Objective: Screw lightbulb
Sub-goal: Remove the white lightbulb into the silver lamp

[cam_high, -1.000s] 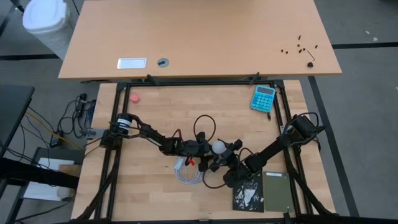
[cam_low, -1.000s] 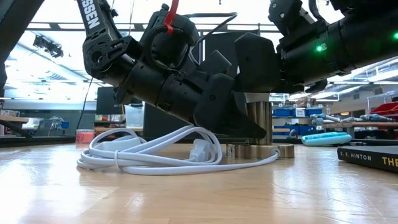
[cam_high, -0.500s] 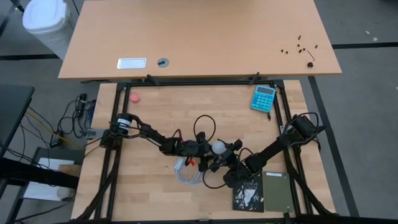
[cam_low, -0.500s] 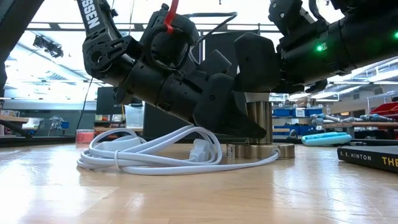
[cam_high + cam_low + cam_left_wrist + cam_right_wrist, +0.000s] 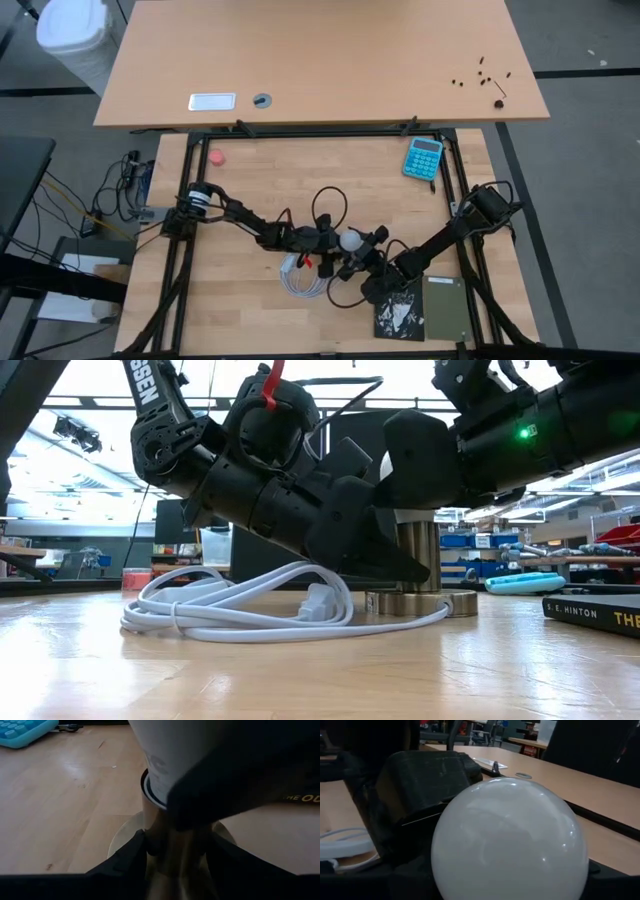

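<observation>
Both arms meet mid-frame in the high view, just below centre of the light wooden table (image 5: 250, 180). The small white pear-shaped lightbulb (image 5: 351, 239) sits upright between them, its greyish metal screw base down in the round silvery metal socket (image 5: 420, 600), which stands on the table right of centre in the low view. Left claw (image 5: 333, 244) comes in from the left of the frame, low and tilted down, fingers around the socket's neck just under the bulb; the left wrist view shows the two dark fingers hugging the metal stem with the white bulb (image 5: 165, 765) directly above. Right claw (image 5: 362, 250) comes in from the lower right, pinching the lightbulb's glass; the right wrist view is almost filled by the white globe (image 5: 512, 845) with the left arm's dark housing right behind it. The coiled white power cable (image 5: 230, 605) lies on the table to the left of the socket in the low view, its loop running round to the socket's base; in the high view the coil (image 5: 303, 277) is just below the left claw. The light-blue calculator (image 5: 423, 158) is up in the upper right of the table, well apart from the arms. A dark hardcover book (image 5: 443, 306) lies flat near the lower right, beside a book with a black-and-white cover. A small pink round object (image 5: 215, 157) sits near the upper-left corner of the table.
</observation>
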You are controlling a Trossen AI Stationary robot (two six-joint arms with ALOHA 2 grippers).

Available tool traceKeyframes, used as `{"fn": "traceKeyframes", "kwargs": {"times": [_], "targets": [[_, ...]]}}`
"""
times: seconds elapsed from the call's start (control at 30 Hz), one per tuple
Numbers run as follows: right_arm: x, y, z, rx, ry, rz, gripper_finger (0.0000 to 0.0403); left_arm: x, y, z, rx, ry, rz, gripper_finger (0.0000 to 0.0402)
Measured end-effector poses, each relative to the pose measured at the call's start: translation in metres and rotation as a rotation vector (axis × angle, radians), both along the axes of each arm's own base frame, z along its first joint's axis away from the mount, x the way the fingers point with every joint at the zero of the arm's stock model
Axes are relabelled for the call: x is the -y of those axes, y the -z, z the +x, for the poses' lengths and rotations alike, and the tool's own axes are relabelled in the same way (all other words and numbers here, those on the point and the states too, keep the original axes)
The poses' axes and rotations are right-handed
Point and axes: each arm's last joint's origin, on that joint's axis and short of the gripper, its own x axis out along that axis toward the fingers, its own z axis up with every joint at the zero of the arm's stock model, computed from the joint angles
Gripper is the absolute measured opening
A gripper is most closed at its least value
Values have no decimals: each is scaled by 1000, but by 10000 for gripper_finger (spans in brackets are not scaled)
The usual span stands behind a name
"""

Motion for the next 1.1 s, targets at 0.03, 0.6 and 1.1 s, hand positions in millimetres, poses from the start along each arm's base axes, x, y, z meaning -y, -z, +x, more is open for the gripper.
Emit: {"fn": "traceKeyframes", "kwargs": {"times": [0.03,0.6,1.1], "targets": [[0,0,0,-7,-5,-2,244,0,0,0,0,3,-1,185],[-2,-2,0,-84,-107,33,201,1,-1,0,-2,49,11,185],[2,10,-14,-42,-175,92,179,2,1,0,-13,96,18,185]]}}
